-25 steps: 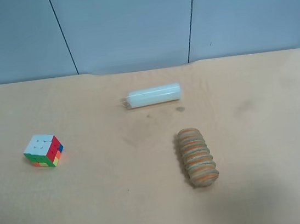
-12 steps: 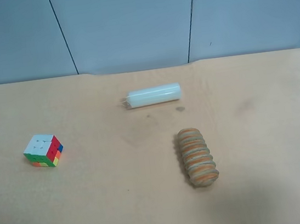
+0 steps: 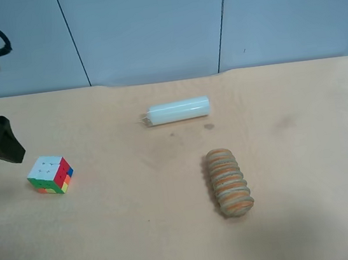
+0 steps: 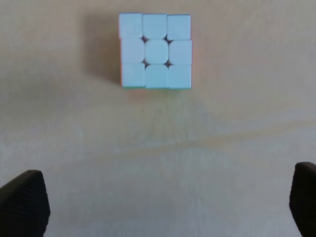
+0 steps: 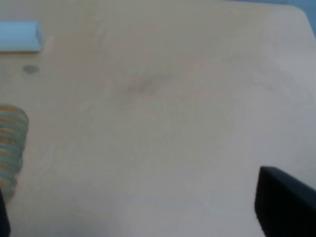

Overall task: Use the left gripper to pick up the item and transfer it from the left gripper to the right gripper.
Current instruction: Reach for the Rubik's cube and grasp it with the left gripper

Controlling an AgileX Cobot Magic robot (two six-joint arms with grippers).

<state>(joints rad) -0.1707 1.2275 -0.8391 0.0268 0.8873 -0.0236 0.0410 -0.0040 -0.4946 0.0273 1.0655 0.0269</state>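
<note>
- Whereas no arm showed over the table [image 3: 144, 243] a moment ago, the left gripper [image 4: 163, 205] has now come in at the exterior high view's left edge, its black jaws near the item [image 3: 50, 174] but not touching it.
- The item has not shifted: it sits flat on the table toward that same left side, white face up, well apart from the white cylinder [image 3: 178, 111] and the ribbed roll [image 3: 229, 182].
- From the left wrist, the cube lies ahead of the jaws and roughly centred between them. Both jaw tips are spread wide at the picture's edges, with only bare wood between.
- The right gripper [image 5: 145, 212] is out of the exterior high view. Its wrist camera shows its jaws likewise spread wide and holding nothing, over open table with the roll and the cylinder's end off to one side.
- Judgement: the approach has only begun. Lowering onto the cube, closing, lifting and the handover are all still to do.
</note>
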